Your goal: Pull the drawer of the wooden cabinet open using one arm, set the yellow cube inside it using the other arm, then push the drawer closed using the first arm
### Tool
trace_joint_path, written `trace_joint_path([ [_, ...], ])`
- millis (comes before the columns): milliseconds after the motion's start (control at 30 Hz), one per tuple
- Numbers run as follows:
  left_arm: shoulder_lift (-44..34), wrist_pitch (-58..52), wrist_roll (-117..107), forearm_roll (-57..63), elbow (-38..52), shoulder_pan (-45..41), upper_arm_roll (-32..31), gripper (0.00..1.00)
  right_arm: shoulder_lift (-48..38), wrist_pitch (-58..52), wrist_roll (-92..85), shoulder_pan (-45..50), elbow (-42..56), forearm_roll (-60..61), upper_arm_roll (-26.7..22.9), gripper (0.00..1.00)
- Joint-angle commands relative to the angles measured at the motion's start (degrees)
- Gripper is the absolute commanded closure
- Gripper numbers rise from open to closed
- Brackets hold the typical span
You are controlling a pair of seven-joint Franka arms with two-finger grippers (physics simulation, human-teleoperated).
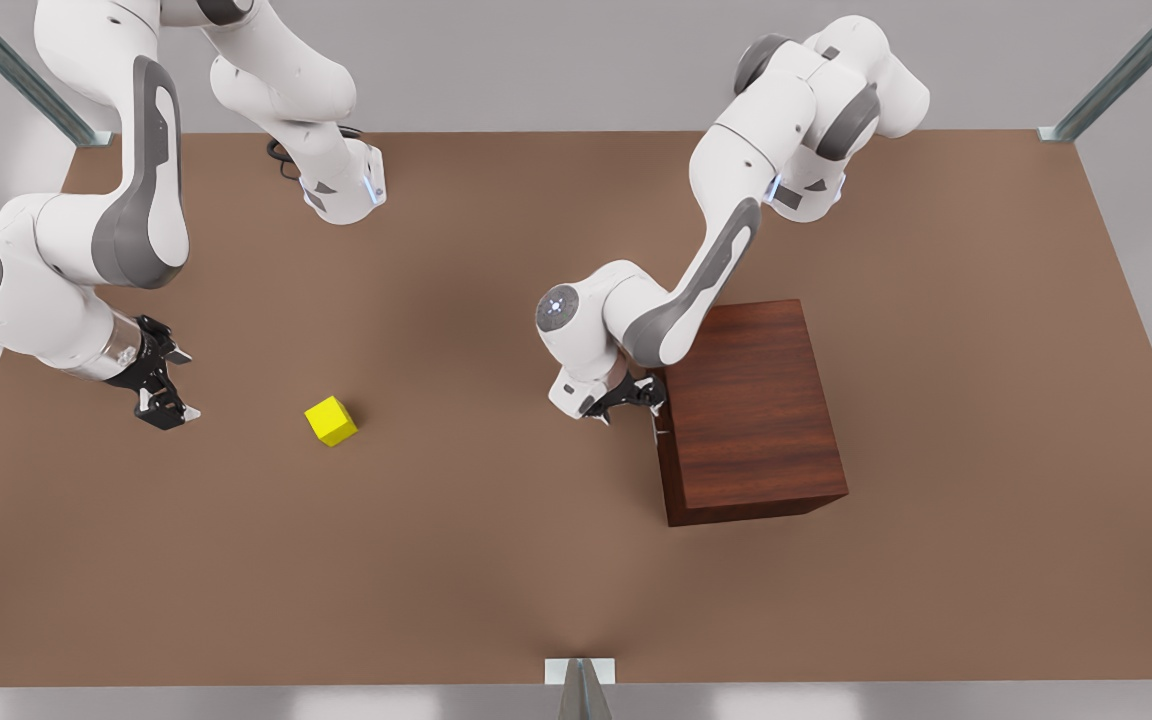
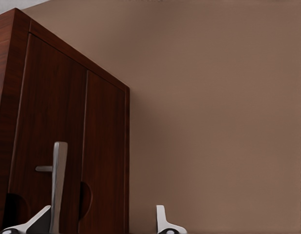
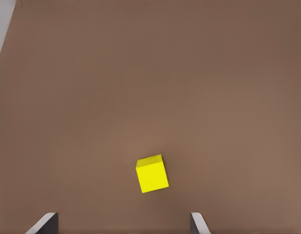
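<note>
The left gripper (image 1: 626, 398) is reaching low, fingers spread beside the closed drawer's handle (image 2: 58, 183) on the wooden cabinet (image 1: 751, 410). The right gripper (image 1: 168, 395) is hanging spread left of the yellow cube (image 1: 331, 420).

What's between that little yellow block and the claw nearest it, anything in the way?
Nothing visible: only bare table lies between the open right gripper and the yellow cube. The open left gripper is at the wooden cabinet.

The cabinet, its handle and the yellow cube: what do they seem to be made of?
The cabinet looks like dark reddish-brown wood with a smooth, slightly glossy finish, since grain streaks show. Its handle looks like brushed metal, being a thin silver bar. The yellow cube is plain and matte, perhaps plastic or painted wood; the look leaves it open.
</note>
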Motion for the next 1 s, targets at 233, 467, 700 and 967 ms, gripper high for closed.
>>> trace_joint_path([
  [233,0.32,2.03,-1.82,-0.48,0.27,0.0,-0.44,0.0,-0.06,0.01,2.42,0.09,0.2,-0.03,0.01,0.0],
  [467,1.03,3.44,-2.34,-2.41,2.38,0.0,-0.88,0.0,-0.06,0.01,2.42,0.09,0.2,-0.02,0.01,0.0],
  [700,4.45,3.96,-3.57,-2.5,7.48,0.0,-1.67,0.0,-0.06,0.01,2.42,0.09,0.2,0.06,0.01,0.0],
  [967,5.42,3.79,-3.93,-2.5,9.85,0.0,-2.28,0.0,-0.06,0.01,2.42,0.18,0.2,0.06,0.1,0.0],
])
